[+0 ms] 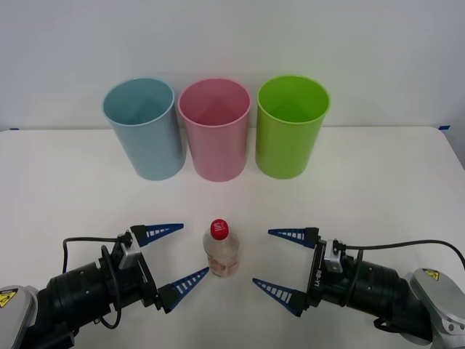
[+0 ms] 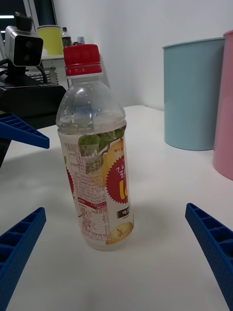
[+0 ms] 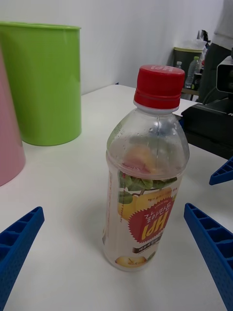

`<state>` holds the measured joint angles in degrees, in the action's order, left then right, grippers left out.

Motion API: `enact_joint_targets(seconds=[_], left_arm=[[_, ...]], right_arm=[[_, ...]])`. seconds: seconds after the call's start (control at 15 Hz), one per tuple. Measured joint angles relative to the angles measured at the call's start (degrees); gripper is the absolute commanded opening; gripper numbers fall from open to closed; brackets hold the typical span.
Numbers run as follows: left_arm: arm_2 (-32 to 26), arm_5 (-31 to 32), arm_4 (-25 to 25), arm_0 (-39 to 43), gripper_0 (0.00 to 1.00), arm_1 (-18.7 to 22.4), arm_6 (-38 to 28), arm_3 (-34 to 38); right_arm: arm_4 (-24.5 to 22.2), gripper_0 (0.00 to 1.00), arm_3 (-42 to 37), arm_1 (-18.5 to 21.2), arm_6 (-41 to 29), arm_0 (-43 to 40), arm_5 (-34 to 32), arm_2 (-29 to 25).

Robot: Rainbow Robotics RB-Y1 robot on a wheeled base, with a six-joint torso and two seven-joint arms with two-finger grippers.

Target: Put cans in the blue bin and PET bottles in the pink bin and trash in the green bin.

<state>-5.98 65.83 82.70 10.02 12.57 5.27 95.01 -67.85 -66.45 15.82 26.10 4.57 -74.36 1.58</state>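
White and bare, the worktop (image 1: pixel 65 182) runs back to a pale wall. Along its far edge three tall bins stand upright in a row, close together: the blue bin (image 1: pixel 143 131) toward the left, the pink bin (image 1: pixel 215 132) in the middle, and the green bin (image 1: pixel 290 129) toward the right.

Near the front edge, about midway across, a small clear bottle (image 1: pixel 220 251) with a red cap (image 1: pixel 219 229) stands upright, well apart from the bins. Its printed label (image 2: pixel 102 194) wraps the lower body.

Both arms reach in from the front edge. The left hand (image 1: pixel 174 256) lies just beside the bottle on its left, fingers spread apart and pointing at it; one fingertip comes close to the bottle's side, though contact cannot be made out. The right hand (image 1: pixel 280 262) lies near the bottle on its right, fingers also spread apart, with a clear gap to the bottle.
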Motion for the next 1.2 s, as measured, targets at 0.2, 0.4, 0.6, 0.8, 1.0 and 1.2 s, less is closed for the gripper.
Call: enact_joint_targets(seconds=[0.2, 0.4, 0.6, 0.8, 1.0, 1.2], left_arm=[[0.00, 0.00, 0.00, 0.00, 1.00, 0.00, 0.00, 0.00], [0.00, 0.00, 0.00, 0.00, 1.00, 0.00, 0.00, 0.00], [0.00, 0.00, 0.00, 0.00, 1.00, 0.00, 0.00, 0.00], [0.00, 0.00, 0.00, 0.00, 1.00, 0.00, 0.00, 0.00], [0.00, 0.00, 0.00, 0.00, 1.00, 0.00, 0.00, 0.00], [0.00, 0.00, 0.00, 0.00, 1.00, 0.00, 0.00, 0.00]], right_arm=[[0.00, 1.00, 0.00, 0.00, 0.00, 0.00, 0.00, 0.00], [0.00, 1.00, 0.00, 0.00, 0.00, 0.00, 0.00, 0.00], [0.00, 1.00, 0.00, 0.00, 0.00, 0.00, 0.00, 0.00], [0.00, 1.00, 0.00, 0.00, 0.00, 0.00, 0.00, 0.00], [0.00, 1.00, 0.00, 0.00, 0.00, 0.00, 0.00, 0.00], [0.00, 1.00, 0.00, 0.00, 0.00, 0.00, 0.00, 0.00]])
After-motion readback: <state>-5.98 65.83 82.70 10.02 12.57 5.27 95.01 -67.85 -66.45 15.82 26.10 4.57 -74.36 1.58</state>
